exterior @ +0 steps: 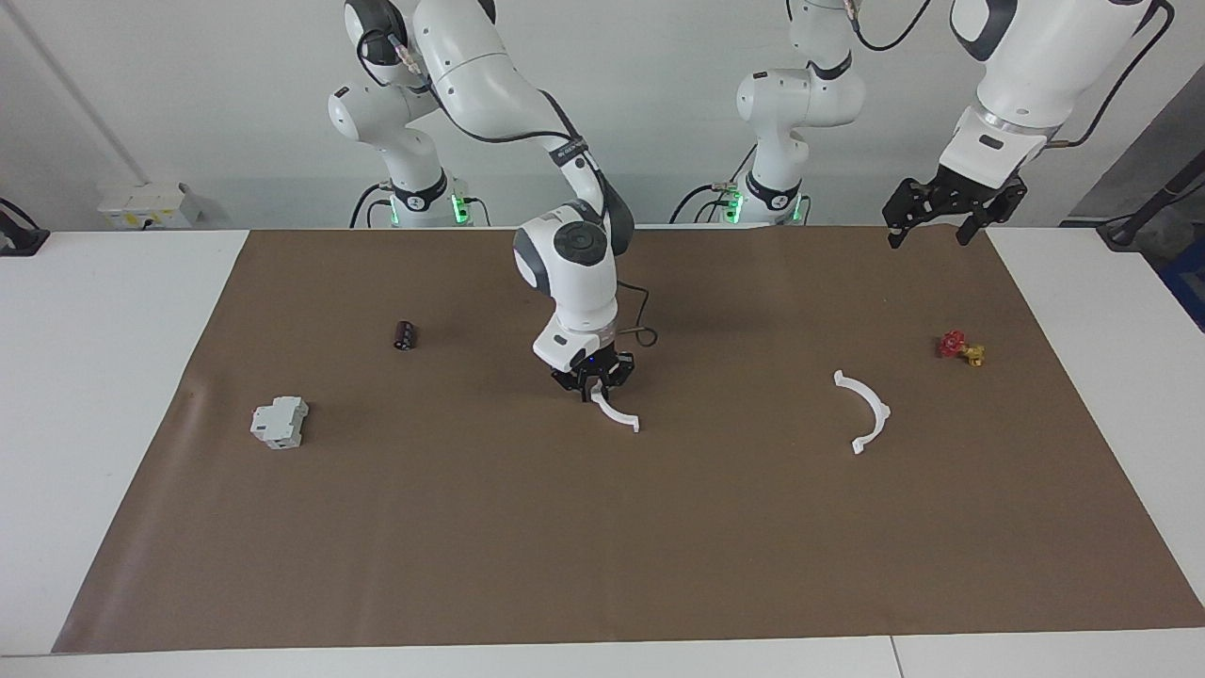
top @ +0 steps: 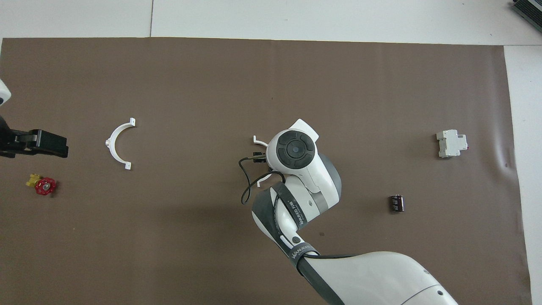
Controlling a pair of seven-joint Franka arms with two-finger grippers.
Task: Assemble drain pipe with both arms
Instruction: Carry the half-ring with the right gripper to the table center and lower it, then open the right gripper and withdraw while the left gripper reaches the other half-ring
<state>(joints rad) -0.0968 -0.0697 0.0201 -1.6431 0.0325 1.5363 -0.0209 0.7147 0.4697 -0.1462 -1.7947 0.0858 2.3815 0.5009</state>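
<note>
Cataloguing your table: the right gripper (exterior: 594,384) sits low at mid-mat over one white half-ring arc (exterior: 617,414), which lies on the brown mat (exterior: 602,546); you cannot tell whether its fingers pinch the arc's end or stand loose of it. The second half-ring arc (exterior: 864,411) lies well apart, toward the left arm's end, near the red-and-yellow valve (exterior: 961,348). Your left gripper (exterior: 949,207) waits raised over the mat's corner, fingers spread. A grey-white block (exterior: 280,421) and a small dark cylinder (exterior: 405,334) lie toward the right arm's end.
</note>
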